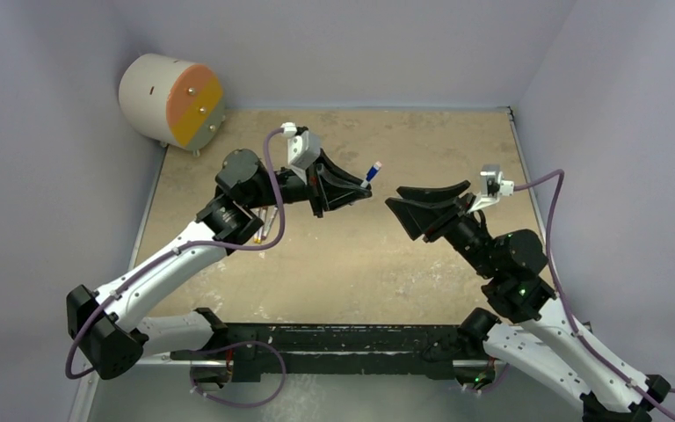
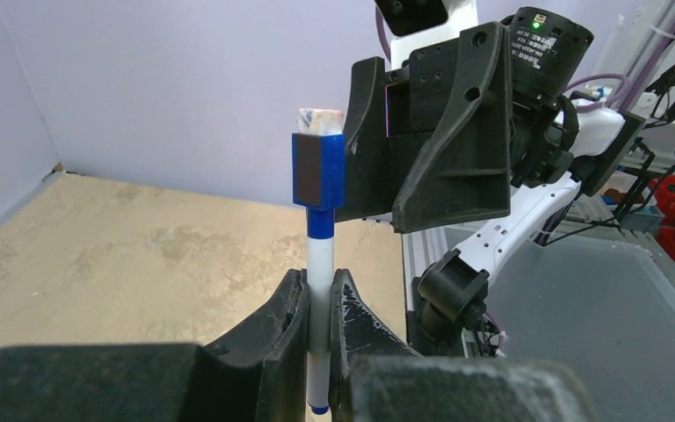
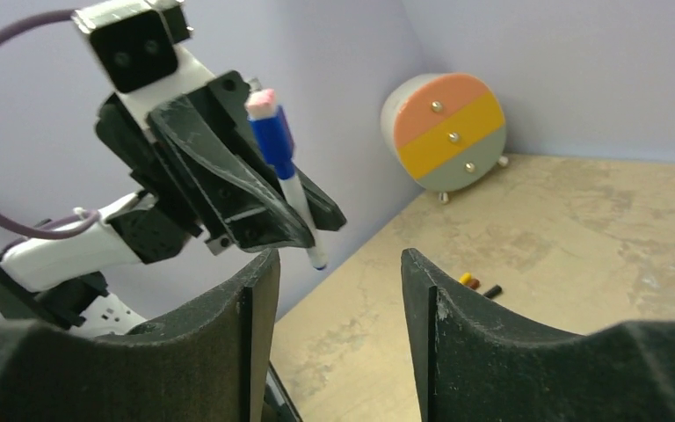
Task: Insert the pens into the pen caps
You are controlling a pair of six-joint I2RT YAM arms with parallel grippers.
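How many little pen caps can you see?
4. The blue cap sits on the pen in the left gripper; a yellow-orange cap, a red-brown cap and a black cap lie together on the table. Others may be hidden.

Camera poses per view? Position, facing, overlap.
Top external: above and behind the bases, looking down on the table; both arms, left tool, right tool.
Left wrist: on the left arm, facing along its fingers at the gripped blue pen; right tool beyond.
Right wrist: between its open fingers, facing the left tool; round cabinet behind.
Shared: the blue pen, all three.
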